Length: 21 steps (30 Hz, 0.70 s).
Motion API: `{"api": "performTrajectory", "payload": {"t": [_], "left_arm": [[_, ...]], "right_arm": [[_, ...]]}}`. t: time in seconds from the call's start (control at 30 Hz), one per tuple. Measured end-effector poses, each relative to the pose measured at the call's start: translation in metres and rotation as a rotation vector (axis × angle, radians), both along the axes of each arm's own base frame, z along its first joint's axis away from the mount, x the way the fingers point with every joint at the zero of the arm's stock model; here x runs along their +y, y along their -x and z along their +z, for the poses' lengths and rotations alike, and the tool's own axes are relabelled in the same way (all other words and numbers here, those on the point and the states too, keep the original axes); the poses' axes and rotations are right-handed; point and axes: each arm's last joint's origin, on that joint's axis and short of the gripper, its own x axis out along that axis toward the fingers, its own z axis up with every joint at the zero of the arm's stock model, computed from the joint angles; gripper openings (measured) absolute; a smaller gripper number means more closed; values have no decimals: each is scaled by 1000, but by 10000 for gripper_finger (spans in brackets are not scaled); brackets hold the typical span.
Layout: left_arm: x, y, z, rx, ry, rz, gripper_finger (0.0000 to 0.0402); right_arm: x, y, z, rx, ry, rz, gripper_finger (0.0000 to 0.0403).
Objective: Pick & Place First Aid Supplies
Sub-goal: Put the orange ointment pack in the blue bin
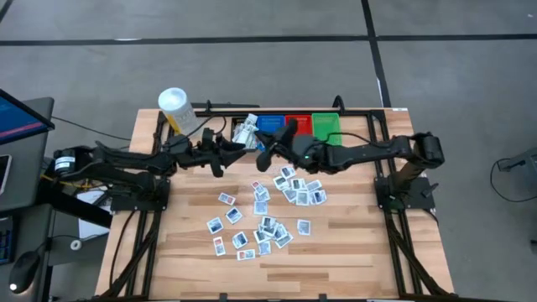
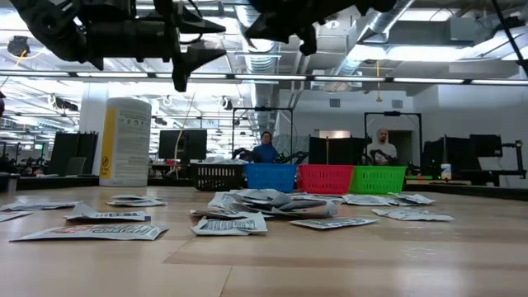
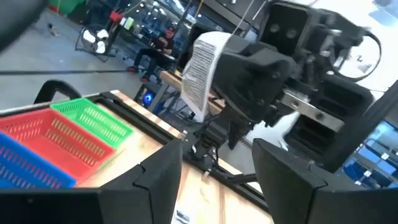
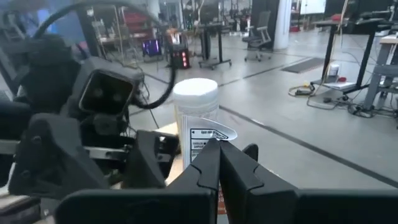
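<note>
Now the right claw is pinched on one white packet, raised above the desk facing the left claw, which hangs half open just opposite. Judging by this, a handover: slide the packet squarely between the open fingers before letting go. Roughly two dozen loose packets lie below both claws; four bins and one tub stand beyond.

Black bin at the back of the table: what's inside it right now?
The black bin holds a loose heap of white packets. Both raised grippers, left and right, overhang its front, hiding anything beneath.
</note>
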Motion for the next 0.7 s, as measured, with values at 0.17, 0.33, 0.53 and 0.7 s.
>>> {"api": "performTrajectory", "payload": {"t": [0.17,0.33,0.53,0.7], "left_arm": [[0,-1,-2,3,14,6,197],[-1,-2,-2,2,13,2,197],[-4,-3,-3,7,13,-9,197],[-5,-3,-3,18,-73,2,197]], "right_arm": [[1,-16,-1,43,0,1,0],[1,-24,-1,42,0,0,0],[4,-25,2,27,-3,11,0],[9,-24,3,10,-27,19,0]]}}
